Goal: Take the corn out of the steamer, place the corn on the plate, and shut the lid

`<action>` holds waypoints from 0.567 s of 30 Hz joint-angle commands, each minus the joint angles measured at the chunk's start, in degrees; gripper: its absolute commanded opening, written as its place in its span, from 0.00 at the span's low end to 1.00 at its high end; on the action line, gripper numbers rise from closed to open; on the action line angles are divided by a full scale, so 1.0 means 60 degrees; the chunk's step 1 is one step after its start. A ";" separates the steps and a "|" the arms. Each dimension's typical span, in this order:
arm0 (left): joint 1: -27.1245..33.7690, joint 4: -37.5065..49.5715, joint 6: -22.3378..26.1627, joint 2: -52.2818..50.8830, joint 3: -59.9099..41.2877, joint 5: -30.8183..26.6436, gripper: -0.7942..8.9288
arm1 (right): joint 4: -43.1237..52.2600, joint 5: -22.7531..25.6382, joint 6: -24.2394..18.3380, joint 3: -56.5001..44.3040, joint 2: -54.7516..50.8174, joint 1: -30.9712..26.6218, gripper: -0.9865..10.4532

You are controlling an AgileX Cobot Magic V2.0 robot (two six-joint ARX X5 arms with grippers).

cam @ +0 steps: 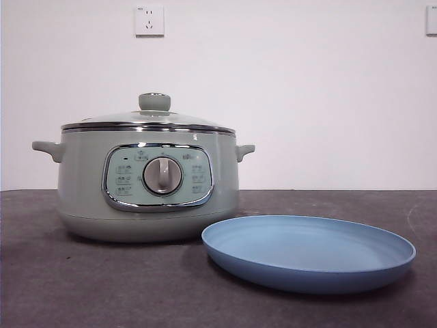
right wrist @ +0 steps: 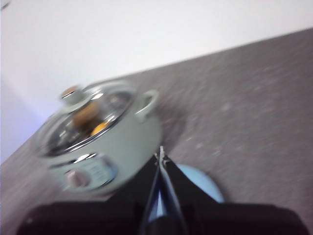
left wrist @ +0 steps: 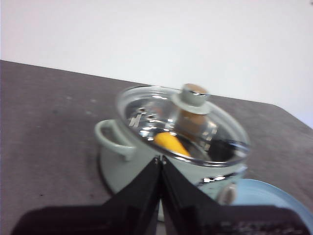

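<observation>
The sage-green steamer (cam: 147, 184) stands left of centre on the dark table, its glass lid (cam: 149, 121) with the green knob resting on it. Through the lid (left wrist: 183, 125) I see the yellow corn (left wrist: 171, 143) lying inside the steamer (left wrist: 122, 161). The light-blue plate (cam: 308, 253) lies empty in front and to the right of the steamer. My left gripper (left wrist: 161, 159) is shut and empty, hanging some way off from the steamer. My right gripper (right wrist: 161, 155) is also shut and empty, off to the side, short of the plate (right wrist: 200, 183). Neither arm shows in the front view.
A white wall with a socket (cam: 149, 20) stands behind the table. The dark grey tabletop (cam: 82, 287) stretches in front of and to both sides of the steamer.
</observation>
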 commanded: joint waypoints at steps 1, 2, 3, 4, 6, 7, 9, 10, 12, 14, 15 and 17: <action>0.0015 -0.0390 0.0051 0.0444 0.0714 0.0437 0.07 | -0.0812 -0.0816 -0.0619 0.1144 0.0900 0.0018 0.08; 0.0015 -0.0510 0.0091 0.0612 0.0940 0.0572 0.07 | -0.1111 -0.1020 -0.0769 0.1494 0.1169 0.0018 0.08; 0.0015 -0.0656 0.0175 0.0809 0.1206 0.0754 0.07 | -0.1461 -0.1224 -0.0958 0.1894 0.1475 0.0018 0.08; 0.0015 -0.0827 0.0299 0.1009 0.1468 0.0922 0.07 | -0.1843 -0.1494 -0.1169 0.2299 0.1778 0.0022 0.08; 0.0015 -0.1173 0.0408 0.1381 0.1923 0.1249 0.07 | -0.2630 -0.2018 -0.1530 0.3045 0.2324 0.0022 0.08; 0.0015 -0.1402 0.0528 0.1581 0.2157 0.1446 0.07 | -0.3085 -0.2280 -0.1719 0.3428 0.2594 0.0025 0.08; 0.0011 -0.1883 0.0674 0.1953 0.2568 0.1818 0.07 | -0.3949 -0.2612 -0.2204 0.4105 0.3045 0.0033 0.08; 0.0011 -0.2189 0.0816 0.2149 0.2794 0.2007 0.07 | -0.4415 -0.2699 -0.2499 0.4444 0.3253 0.0047 0.08; 0.0007 -0.2736 0.1060 0.2499 0.3187 0.2350 0.07 | -0.5209 -0.2841 -0.2994 0.4994 0.3595 0.0095 0.08; 0.0007 -0.3231 0.1290 0.2805 0.3548 0.2645 0.07 | -0.5901 -0.2830 -0.3435 0.5439 0.3876 0.0164 0.08; 0.0007 -0.3461 0.1388 0.2943 0.3723 0.2798 0.07 | -0.6218 -0.2830 -0.3672 0.5625 0.3989 0.0186 0.08; 0.0007 -0.3818 0.1592 0.3140 0.4000 0.2936 0.07 | -0.6663 -0.2830 -0.4062 0.5854 0.4142 0.0200 0.08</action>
